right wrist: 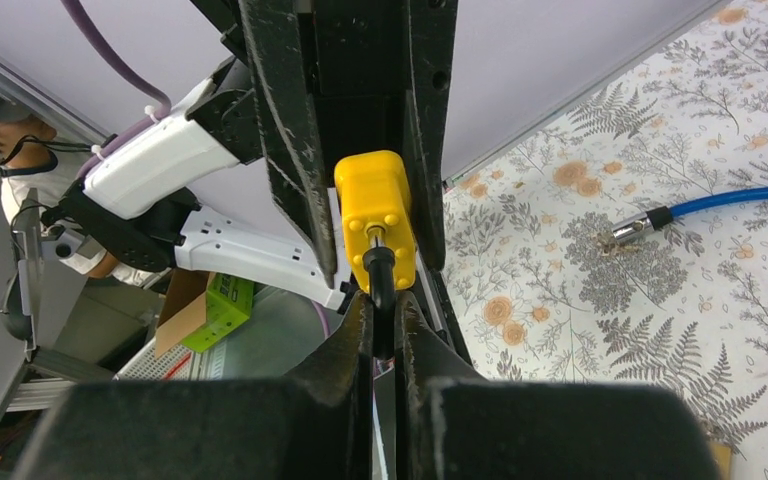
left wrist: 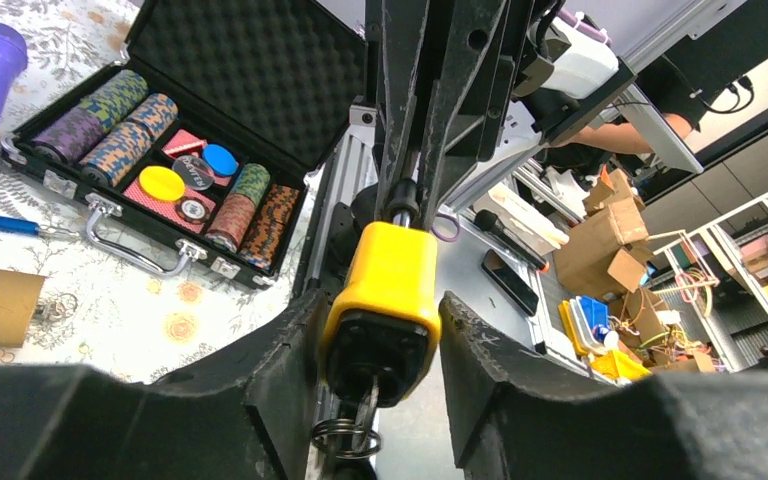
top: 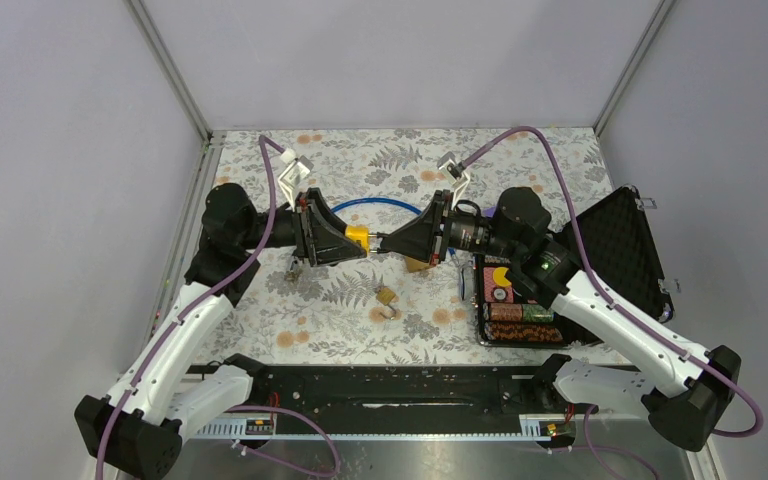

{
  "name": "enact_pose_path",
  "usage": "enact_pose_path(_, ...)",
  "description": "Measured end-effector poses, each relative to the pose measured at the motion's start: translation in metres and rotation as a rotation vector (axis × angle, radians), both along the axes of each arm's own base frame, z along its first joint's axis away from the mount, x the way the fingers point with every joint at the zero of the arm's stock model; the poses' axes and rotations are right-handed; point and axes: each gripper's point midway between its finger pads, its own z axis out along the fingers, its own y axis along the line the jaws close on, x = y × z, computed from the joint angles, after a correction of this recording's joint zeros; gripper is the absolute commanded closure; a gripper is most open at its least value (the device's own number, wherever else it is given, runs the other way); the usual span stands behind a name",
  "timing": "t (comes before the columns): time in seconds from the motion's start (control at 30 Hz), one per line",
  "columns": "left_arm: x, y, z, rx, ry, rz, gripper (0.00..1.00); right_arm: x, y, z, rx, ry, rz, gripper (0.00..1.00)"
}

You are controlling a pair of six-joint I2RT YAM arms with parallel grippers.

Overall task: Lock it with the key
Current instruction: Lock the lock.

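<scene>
Left wrist view, yellow padlock (left wrist: pixel 385 300) between left fingers (left wrist: pixel 272 380), right fingers (right wrist: pixel 345 348) pinched on its shackle (right wrist: pixel 380 288).

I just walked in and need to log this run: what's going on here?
A yellow padlock is up in the air between the two arms. The right gripper is pinched shut on its shackle. The left gripper has its fingers close on either side of the lock's body; whether they grip it is unclear. A key sits in the keyhole, held by neither gripper.
</scene>
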Motion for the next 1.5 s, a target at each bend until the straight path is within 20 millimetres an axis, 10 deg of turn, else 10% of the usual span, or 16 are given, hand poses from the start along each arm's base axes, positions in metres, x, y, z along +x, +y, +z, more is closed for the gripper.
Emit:
enact_pose_path(0.5, 0.012, -0.001, -0.009, 0.020, 0.053, 0.059, 0.62, 0.005, -0.004, -0.012, -0.043, 0.043, -0.021, 1.00)
enact_pose_path(0.67, 0.012, -0.001, -0.008, 0.017, 0.053, 0.059, 1.00, 0.006, -0.005, -0.012, -0.040, 0.055, -0.024, 1.00)
enact_pose_path(0.77, 0.011, -0.003, -0.007, 0.012, 0.067, 0.056, 1.00, 0.006, -0.005, -0.011, -0.037, 0.066, -0.025, 1.00)
enact_pose_path(0.97, 0.014, -0.005, -0.006, 0.010, 0.105, 0.081, 1.00, 0.011, -0.005, -0.011, -0.035, 0.080, -0.031, 0.58)
enact_pose_path(1.17, 0.018, -0.007, -0.015, 0.048, 0.174, 0.114, 1.00, 0.014, -0.006, -0.010, -0.030, 0.083, -0.039, 0.48)
enact_pose_path(1.5, 0.022, -0.007, -0.016, 0.061, 0.207, 0.135, 1.00, 0.017, -0.021, -0.007, -0.016, 0.056, -0.076, 0.63)
